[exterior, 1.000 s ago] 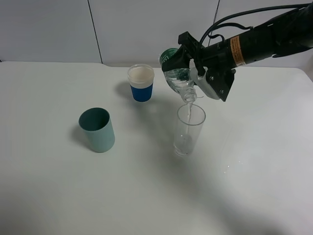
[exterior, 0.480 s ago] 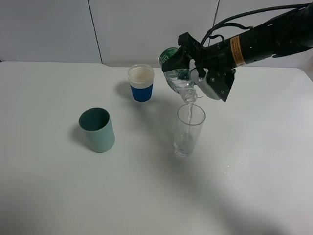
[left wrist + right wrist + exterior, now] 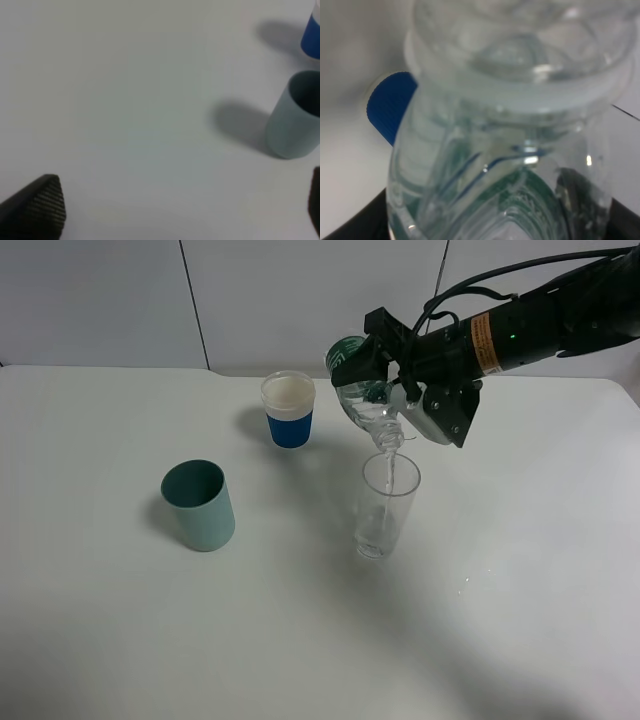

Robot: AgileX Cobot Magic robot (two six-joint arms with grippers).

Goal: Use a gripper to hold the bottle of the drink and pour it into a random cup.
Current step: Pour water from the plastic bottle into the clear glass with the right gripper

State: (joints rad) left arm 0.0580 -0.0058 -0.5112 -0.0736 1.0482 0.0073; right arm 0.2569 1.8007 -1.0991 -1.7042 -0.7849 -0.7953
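My right gripper [image 3: 385,380] is shut on the clear plastic bottle [image 3: 365,400] with the dark green label. It holds it tipped with the neck down, its mouth just above the rim of the tall clear glass cup [image 3: 385,505]. A thin stream of water runs into the cup, which holds a little water at its bottom. The bottle [image 3: 505,150] fills the right wrist view. The left gripper does not show in the exterior high view; in the left wrist view its black fingertips [image 3: 37,205] stand wide apart with nothing between them.
A teal-green cup [image 3: 200,505] stands at the left and also shows in the left wrist view [image 3: 295,120]. A white cup with a blue band [image 3: 289,409] stands behind, left of the bottle. A few water drops [image 3: 466,580] lie on the white table [image 3: 300,640].
The right gripper and bottle stay almost still over the glass cup, and the water keeps running into it.
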